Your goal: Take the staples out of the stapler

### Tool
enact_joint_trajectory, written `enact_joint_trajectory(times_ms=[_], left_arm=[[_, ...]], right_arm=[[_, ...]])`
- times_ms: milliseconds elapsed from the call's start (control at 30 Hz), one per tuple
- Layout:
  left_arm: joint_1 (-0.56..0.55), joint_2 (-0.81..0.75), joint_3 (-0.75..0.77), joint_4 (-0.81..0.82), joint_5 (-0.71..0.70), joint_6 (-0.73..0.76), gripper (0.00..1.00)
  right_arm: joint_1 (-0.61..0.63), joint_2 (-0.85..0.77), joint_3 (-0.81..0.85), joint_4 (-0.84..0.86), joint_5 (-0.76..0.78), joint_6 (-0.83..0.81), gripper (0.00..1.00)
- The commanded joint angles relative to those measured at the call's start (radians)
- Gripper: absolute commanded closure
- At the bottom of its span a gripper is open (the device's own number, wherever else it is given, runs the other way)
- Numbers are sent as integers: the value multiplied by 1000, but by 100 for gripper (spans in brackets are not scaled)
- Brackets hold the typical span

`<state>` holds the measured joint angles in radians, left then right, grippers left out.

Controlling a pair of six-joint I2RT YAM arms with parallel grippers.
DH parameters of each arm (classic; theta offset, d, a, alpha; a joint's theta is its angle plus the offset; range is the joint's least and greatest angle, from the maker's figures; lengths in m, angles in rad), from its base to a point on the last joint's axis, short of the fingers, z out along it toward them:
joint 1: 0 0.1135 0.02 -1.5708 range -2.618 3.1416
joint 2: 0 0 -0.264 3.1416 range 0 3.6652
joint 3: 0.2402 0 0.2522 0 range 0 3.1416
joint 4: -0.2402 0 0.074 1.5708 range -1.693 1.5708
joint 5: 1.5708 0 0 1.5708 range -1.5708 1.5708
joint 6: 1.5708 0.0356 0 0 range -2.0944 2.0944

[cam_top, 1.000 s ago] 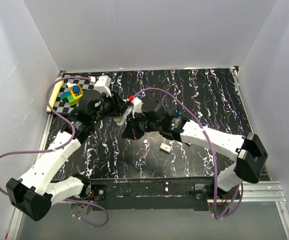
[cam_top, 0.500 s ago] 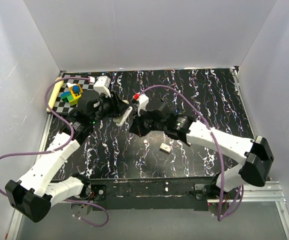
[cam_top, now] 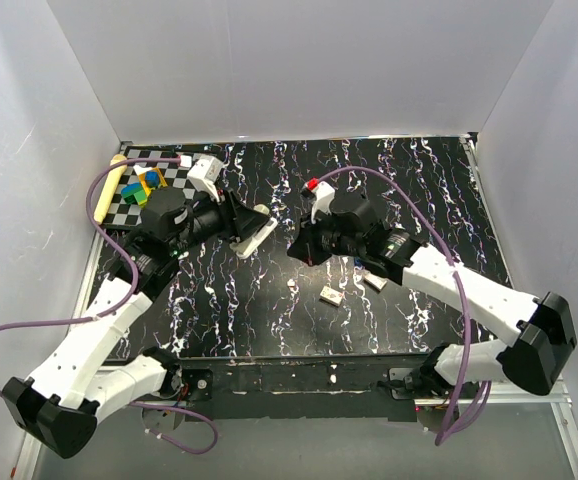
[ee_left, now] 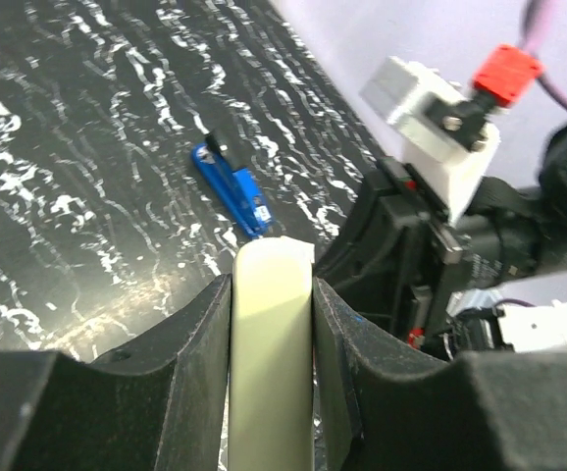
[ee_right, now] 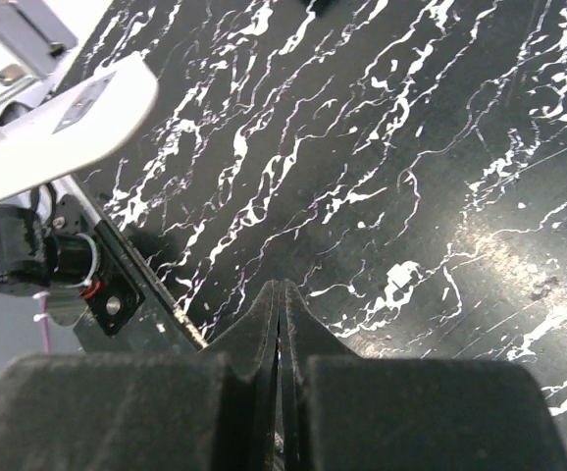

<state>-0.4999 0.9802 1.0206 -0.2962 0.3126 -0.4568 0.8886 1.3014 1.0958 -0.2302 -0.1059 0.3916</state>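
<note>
A small blue thing [ee_left: 232, 188] lies flat on the black marbled table, seen only in the left wrist view, beyond my left fingertips; I cannot make it out in the top view. My left gripper [ee_left: 272, 283] [cam_top: 247, 230] is shut on the cream oblong stapler [ee_left: 272, 353] [cam_top: 259, 232] and holds it above the table. My right gripper [ee_right: 280, 288] [cam_top: 297, 248] is shut, pads pressed together with only a faint glint in the seam, and hangs over bare table right of the stapler. The right arm's wrist [ee_left: 440, 137] fills the right side of the left wrist view.
A checkered mat [cam_top: 129, 205] with coloured blocks [cam_top: 147, 184] and a yellow stick [cam_top: 107, 188] sits at the back left. Small pale pieces [cam_top: 331, 295] [cam_top: 374, 281] [cam_top: 291, 285] lie on the table in front of the right gripper. White walls enclose the table.
My right gripper has pulled away to the right from the cream stapler, where the two grippers met. The left gripper has lifted slightly, stapler still held. A pale piece now shows near the right forearm.
</note>
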Motion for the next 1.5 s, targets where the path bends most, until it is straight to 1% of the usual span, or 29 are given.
enact_joint_trajectory(times_ms=[0, 167, 300, 333, 400, 633, 733, 1133, 1467], left_arm=[[3, -46, -16, 110, 167, -16, 100], [3, -72, -40, 209, 287, -54, 100], [3, -93, -62, 290, 371, -101, 100], [3, -100, -66, 342, 388, -114, 100], [3, -109, -67, 377, 410, -129, 100], [3, -118, -68, 443, 451, -181, 100], [3, -126, -73, 450, 453, -187, 100], [3, -153, -82, 494, 468, -223, 100], [3, -153, -102, 540, 471, -247, 100]], right_arm=[[-28, -91, -13, 89, -161, 16, 99], [-54, -183, -10, 141, -340, 39, 99], [-57, -220, 15, 157, -432, 55, 99], [-57, -229, 18, 158, -439, 56, 99], [-57, -244, 18, 163, -445, 56, 99], [-57, -263, 15, 219, -500, 88, 99], [-57, -271, 10, 287, -508, 116, 99], [-57, -261, 52, 339, -489, 154, 99], [-56, -215, 78, 443, -531, 219, 99]])
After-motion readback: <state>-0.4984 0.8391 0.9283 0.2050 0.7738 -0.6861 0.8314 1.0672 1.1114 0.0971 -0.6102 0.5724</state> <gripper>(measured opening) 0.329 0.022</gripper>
